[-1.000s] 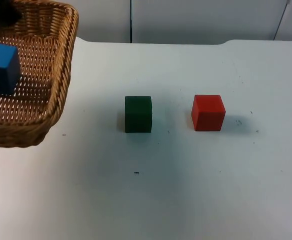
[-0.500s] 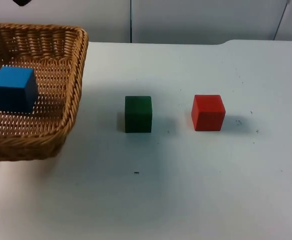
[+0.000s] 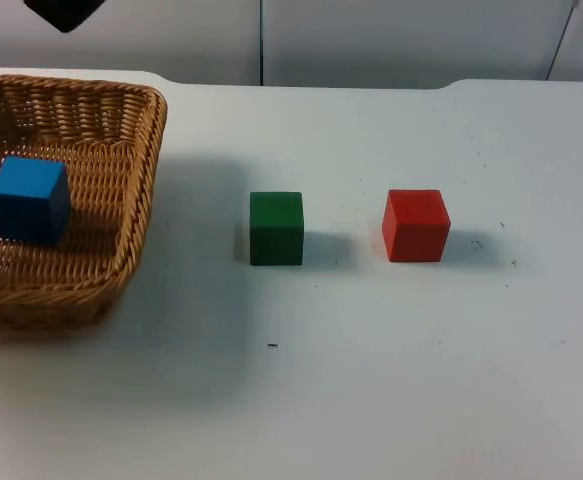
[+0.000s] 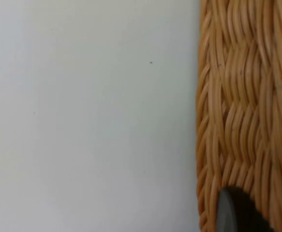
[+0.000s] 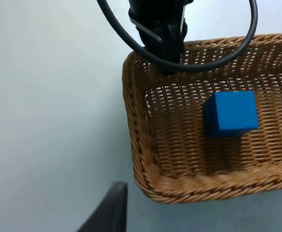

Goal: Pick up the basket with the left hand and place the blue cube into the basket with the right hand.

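While the wicker basket (image 3: 131, 240) hangs just above the white table (image 3: 391, 380) at its left side, we find the blue cube (image 3: 29, 200) already resting inside it on the woven floor, closer to the left of the basket than to its right wall. From the right wrist we look down on that same basket (image 5: 141, 159) with the blue cube (image 5: 230, 114) lying flat within, and we see the left gripper (image 5: 164, 46) reaching over the far rim — its black fingers sit at the wall of the basket, well apart from the cube, which lies deeper in toward the middle. Those fingers pinch the rim. The left wrist looks along the outer weave of the basket (image 4: 247, 106), with one dark fingertip (image 4: 230, 212) right against the wicker and bare table (image 4: 82, 121) beside it. Of the right gripper we make out one black fingertip (image 5: 112, 208) above the table just outside the basket's near corner, nothing between its fingers that we can see — their spread we cannot judge. Out on the open table stand a green cube (image 3: 276, 228) and a red cube (image 3: 416, 225), side by side but apart, both well clear of the basket.
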Motion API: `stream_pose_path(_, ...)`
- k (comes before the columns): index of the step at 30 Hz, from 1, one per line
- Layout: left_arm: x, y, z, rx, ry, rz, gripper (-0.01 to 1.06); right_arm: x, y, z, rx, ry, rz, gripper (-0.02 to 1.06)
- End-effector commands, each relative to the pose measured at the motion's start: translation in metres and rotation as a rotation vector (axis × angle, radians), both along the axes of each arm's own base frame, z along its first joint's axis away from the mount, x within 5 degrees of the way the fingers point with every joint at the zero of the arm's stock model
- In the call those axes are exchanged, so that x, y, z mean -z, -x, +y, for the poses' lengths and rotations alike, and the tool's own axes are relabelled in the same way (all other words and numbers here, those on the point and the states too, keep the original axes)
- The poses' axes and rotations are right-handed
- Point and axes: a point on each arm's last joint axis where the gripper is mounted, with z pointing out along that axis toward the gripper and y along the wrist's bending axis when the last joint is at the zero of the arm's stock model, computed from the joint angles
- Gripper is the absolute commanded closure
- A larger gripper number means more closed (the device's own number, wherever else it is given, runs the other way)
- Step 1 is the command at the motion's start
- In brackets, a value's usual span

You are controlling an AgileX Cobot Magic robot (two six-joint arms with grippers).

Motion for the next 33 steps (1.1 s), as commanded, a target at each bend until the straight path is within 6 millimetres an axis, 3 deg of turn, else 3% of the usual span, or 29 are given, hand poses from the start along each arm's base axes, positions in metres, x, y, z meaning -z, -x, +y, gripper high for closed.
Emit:
stream_pose_path(1, -0.003, -0.005, -0.001, -0.002, 0.001, -0.035, 1.05, -0.007, 0.003, -0.003, 0.0, -0.014, -0.002, -0.01)
stream_pose_path(15, 0.025, -0.009, 0.003, 0.003, -0.013, 0.009, 1.05, -0.008, 0.003, -0.002, 0.001, -0.024, 0.0, -0.01)
stream_pose_path(20, 0.025, -0.01, 0.004, -0.005, -0.023, 0.004, 0.97, -0.008, 0.003, -0.002, 0.001, -0.024, 0.0, -0.01)
stream_pose_path(23, 0.025, -0.01, 0.005, -0.012, -0.035, -0.001, 0.75, -0.008, 0.003, -0.002, 0.001, -0.026, 0.002, -0.01)
stream_pose_path(24, 0.025, -0.01, 0.005, -0.012, -0.035, -0.001, 0.75, -0.008, 0.003, -0.002, 0.001, -0.026, 0.002, -0.01)
stream_pose_path(28, 0.025, -0.011, 0.006, 0.0, -0.052, -0.014, 0.43, -0.008, 0.003, -0.002, 0.001, -0.026, 0.002, -0.01)
stream_pose_path(33, 0.024, -0.011, 0.008, 0.001, -0.078, -0.025, 0.29, -0.008, 0.003, -0.002, 0.001, -0.026, 0.002, -0.01)
